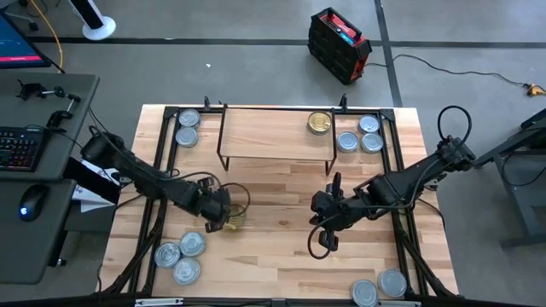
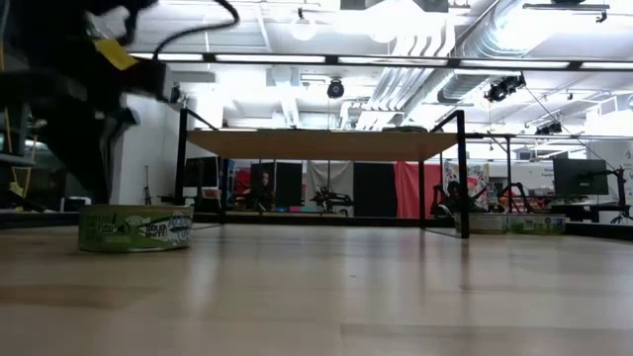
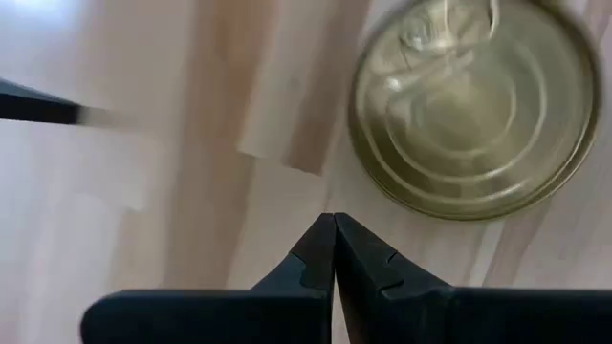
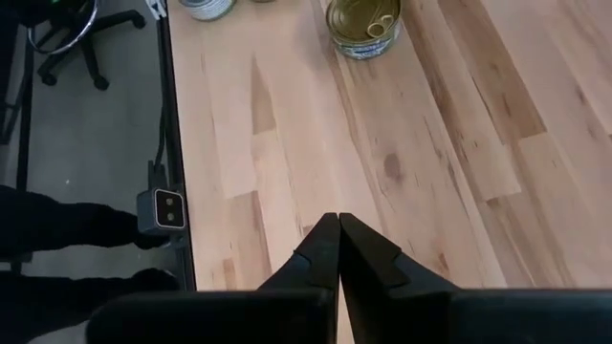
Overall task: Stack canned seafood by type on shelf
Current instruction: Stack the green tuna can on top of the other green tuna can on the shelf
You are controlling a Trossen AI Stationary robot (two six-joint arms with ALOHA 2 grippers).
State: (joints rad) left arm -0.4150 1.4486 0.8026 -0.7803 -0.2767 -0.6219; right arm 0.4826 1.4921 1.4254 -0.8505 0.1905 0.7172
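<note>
- The gold tin (image 1: 235,215) sits flat on the table (image 1: 281,264), in front of the shelf (image 1: 277,130) and towards its left end; a second gold tin (image 1: 319,123) already rests on the shelf's right part.
- Silver tins lie in groups around the shelf: two at its left end (image 1: 187,127), three at its right end (image 1: 362,135), three well in front to the left (image 1: 182,255), two well in front to the right (image 1: 380,287).
- The left gripper (image 3: 334,250) hangs just beside the gold tin, fingers pressed together, holding nothing.
- The right gripper (image 4: 338,248) waits in front of the shelf's right end, also closed and empty.
- The tin is probably rigid metal, fairly heavy for its size if full, with a smooth, slippery wall.
- It is low and round, so I would spread the fingers wide and pinch across the side wall, squarely on the diameter, under the lid's rim.
- An off-centre pinch could squirt it sideways.
</note>
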